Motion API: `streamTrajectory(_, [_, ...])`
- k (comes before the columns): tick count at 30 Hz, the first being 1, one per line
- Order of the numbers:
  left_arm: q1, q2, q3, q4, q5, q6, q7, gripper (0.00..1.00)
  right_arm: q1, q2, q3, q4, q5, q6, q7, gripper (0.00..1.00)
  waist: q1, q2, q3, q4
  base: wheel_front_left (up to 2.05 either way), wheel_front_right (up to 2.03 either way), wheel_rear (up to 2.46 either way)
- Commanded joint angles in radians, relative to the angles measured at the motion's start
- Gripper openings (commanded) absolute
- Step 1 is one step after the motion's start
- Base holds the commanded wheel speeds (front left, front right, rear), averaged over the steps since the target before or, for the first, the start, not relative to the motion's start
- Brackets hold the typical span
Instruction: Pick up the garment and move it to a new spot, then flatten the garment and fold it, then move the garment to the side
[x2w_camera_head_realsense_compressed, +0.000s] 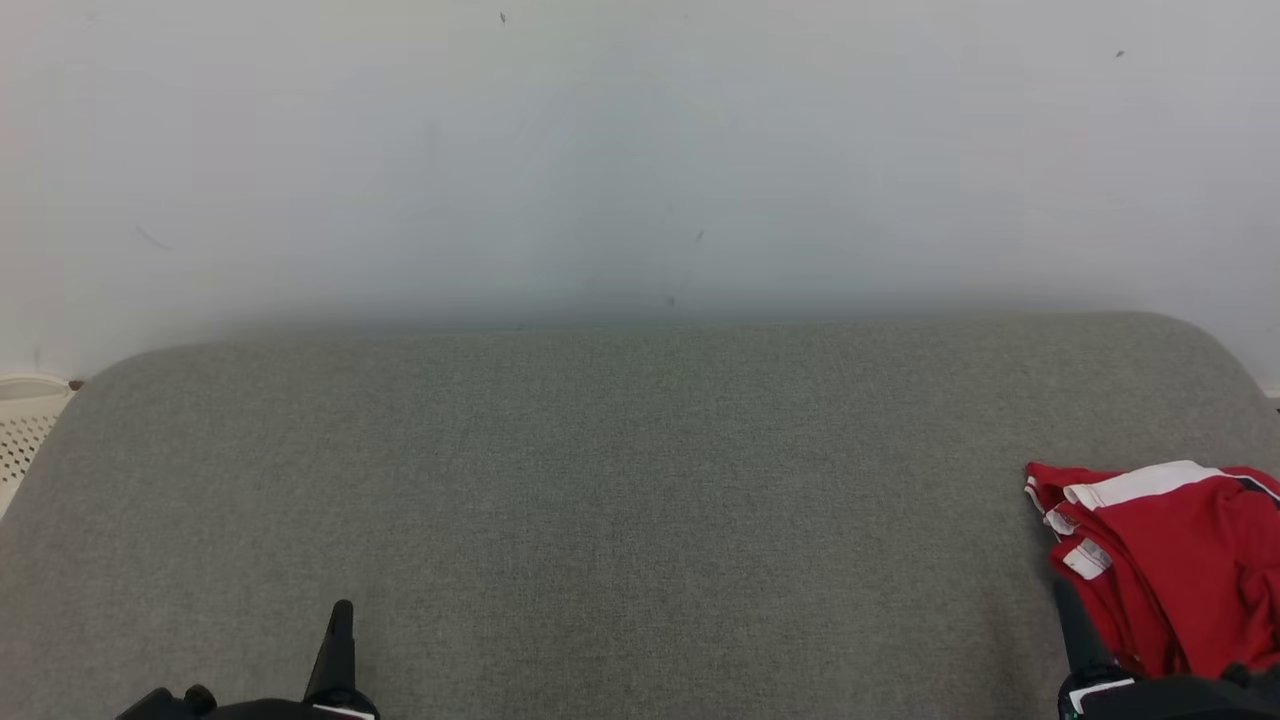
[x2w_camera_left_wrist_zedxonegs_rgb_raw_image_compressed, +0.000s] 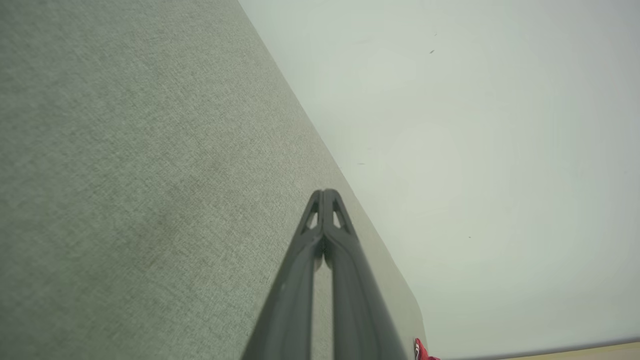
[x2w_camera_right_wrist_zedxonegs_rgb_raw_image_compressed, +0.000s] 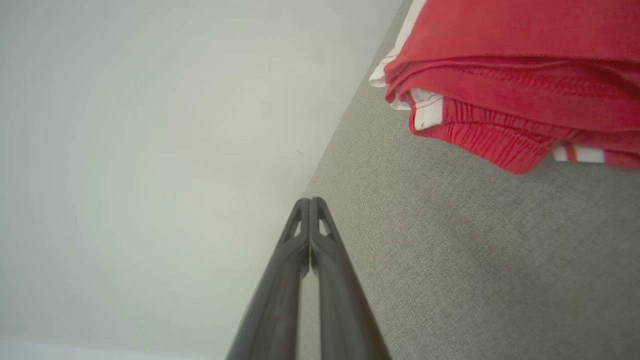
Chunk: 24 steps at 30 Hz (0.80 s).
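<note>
I see the red garment (x2w_camera_head_realsense_compressed: 1170, 560) lying folded at the right end of the grey bench (x2w_camera_head_realsense_compressed: 600, 480) (its white stripes are showing). My right gripper (x2w_camera_right_wrist_zedxonegs_rgb_raw_image_compressed: 310, 200) is just beside it, fully closed and empty. My left gripper (x2w_camera_left_wrist_zedxonegs_rgb_raw_image_compressed: 325, 192), well apart, is closed too, holding nothing.
</note>
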Motion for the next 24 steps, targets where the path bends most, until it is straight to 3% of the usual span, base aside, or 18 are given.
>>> streamTrajectory(1, [-0.035,-0.002,0.005,-0.006,-0.024,-0.009,0.007,0.0,-0.026,-0.003,-0.007,-0.014,0.025,-0.001,0.006,0.0,-0.0001,-0.0001,0.002,0.0,0.0,0.0,0.0])
streamTrajectory(24, [-0.091,-0.01,0.013,0.0,-0.226,-0.02,0.058,0.0,-0.067,-0.004,-0.049,-0.014,0.229,-0.001,0.043,0.0,-0.0001,-0.0001,0.035,-0.005,0.0,0.0,0.0])
